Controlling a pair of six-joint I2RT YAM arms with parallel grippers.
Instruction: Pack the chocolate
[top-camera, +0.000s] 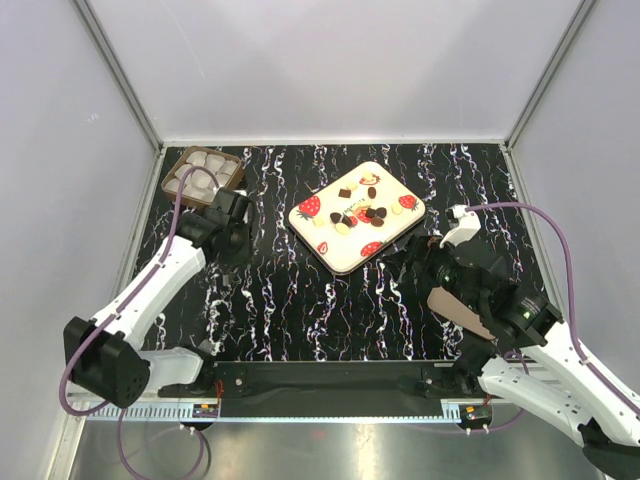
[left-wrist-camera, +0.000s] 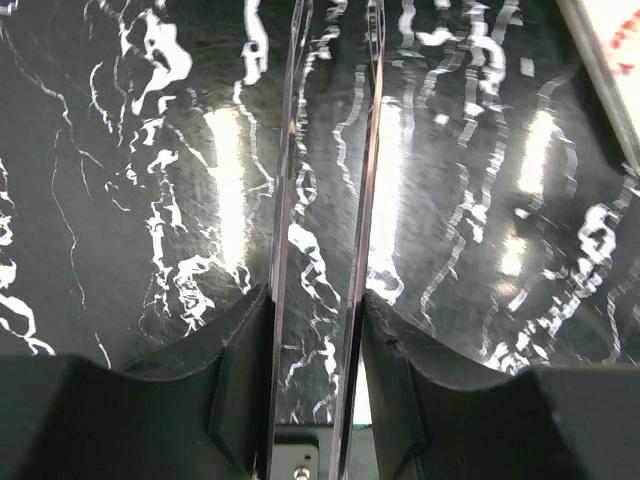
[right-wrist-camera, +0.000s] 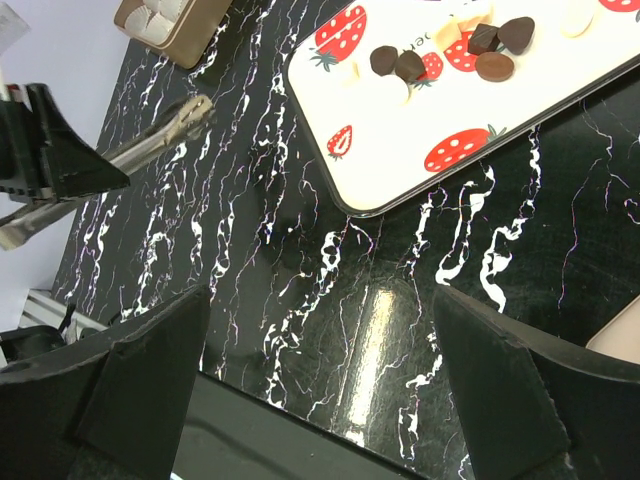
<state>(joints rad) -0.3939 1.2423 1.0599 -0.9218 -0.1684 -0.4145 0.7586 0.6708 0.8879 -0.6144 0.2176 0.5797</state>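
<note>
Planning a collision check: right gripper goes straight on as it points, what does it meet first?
Probably the bare tabletop ahead of the open right gripper, just short of the strawberry tray. On a flatter path, the tray's near rim comes first; depth is unclear.

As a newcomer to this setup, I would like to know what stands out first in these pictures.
A cream tray printed with red strawberries lies mid-table on the black marbled top, with small dark and pale chocolates scattered on it. In the far left corner sits a brown box of white paper cups, and near it the left hand grips metal tongs.
</note>
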